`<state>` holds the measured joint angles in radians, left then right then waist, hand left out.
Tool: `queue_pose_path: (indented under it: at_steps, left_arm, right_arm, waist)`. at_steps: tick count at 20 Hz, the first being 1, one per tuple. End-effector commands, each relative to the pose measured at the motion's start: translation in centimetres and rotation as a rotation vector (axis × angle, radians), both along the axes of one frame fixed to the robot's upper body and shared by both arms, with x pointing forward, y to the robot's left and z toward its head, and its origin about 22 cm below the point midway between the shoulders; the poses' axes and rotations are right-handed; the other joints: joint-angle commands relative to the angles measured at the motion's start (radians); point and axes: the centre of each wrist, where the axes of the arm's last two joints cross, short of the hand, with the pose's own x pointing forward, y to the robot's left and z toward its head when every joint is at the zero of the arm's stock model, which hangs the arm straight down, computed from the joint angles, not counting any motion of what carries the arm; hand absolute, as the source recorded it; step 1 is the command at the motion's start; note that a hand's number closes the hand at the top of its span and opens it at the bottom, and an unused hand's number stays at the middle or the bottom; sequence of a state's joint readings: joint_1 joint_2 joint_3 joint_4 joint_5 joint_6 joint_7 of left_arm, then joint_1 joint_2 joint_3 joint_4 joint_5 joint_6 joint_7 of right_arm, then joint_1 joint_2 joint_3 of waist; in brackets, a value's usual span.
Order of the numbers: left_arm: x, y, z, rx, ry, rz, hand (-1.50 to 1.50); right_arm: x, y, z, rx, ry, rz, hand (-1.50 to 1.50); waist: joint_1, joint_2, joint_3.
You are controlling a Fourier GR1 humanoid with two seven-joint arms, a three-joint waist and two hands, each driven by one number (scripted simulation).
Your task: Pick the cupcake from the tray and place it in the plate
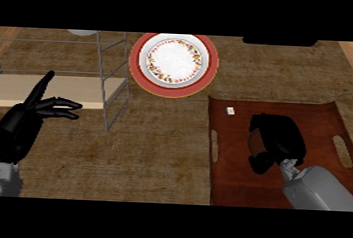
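Note:
The round plate (172,86), with a red rim and a white patterned middle, lies at the top centre of the counter. To its lower right lies the dark red tray (232,173) with slot handles. My right hand (278,138) is over the tray's middle, palm down, with its fingers and thumb curled under. No cupcake shows anywhere on the tray, since the curled hand hides it. My left hand (33,116) rests open at the left edge, fingers spread and one pointing up, far from tray and plate.
A wire rack (107,83) with a pale wooden shelf (44,89) stands at the left, close to the plate. A small white bit (229,110) lies on the tray's far left corner. A dark object (279,41) sits at the back right.

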<state>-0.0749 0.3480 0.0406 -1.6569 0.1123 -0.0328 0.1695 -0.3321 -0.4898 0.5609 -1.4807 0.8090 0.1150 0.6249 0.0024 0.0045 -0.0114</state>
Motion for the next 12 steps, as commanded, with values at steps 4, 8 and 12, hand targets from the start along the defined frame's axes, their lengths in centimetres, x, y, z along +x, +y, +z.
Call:
queue_pose_path:
  at_steps: [4,8,12]
  left_arm:
    - [1.7,-0.8,4.2,-0.009,-0.193,-0.039,0.00]
    - [2.8,-1.0,3.4,-0.011,-0.180,-0.048,0.00]
    - [2.9,-1.3,3.7,-0.020,-0.187,-0.049,0.00]
  right_arm:
    - [3.9,-11.5,2.4,-0.022,-0.157,-0.377,1.50]
    - [5.2,-11.9,4.7,0.045,-0.214,-0.305,1.50]
    - [5.7,-7.9,7.5,0.197,-0.340,-0.163,1.50]
  waist:
    - [-0.014,0.004,0.014]
    - [-0.015,-0.001,0.012]
    - [-0.021,-0.004,0.011]
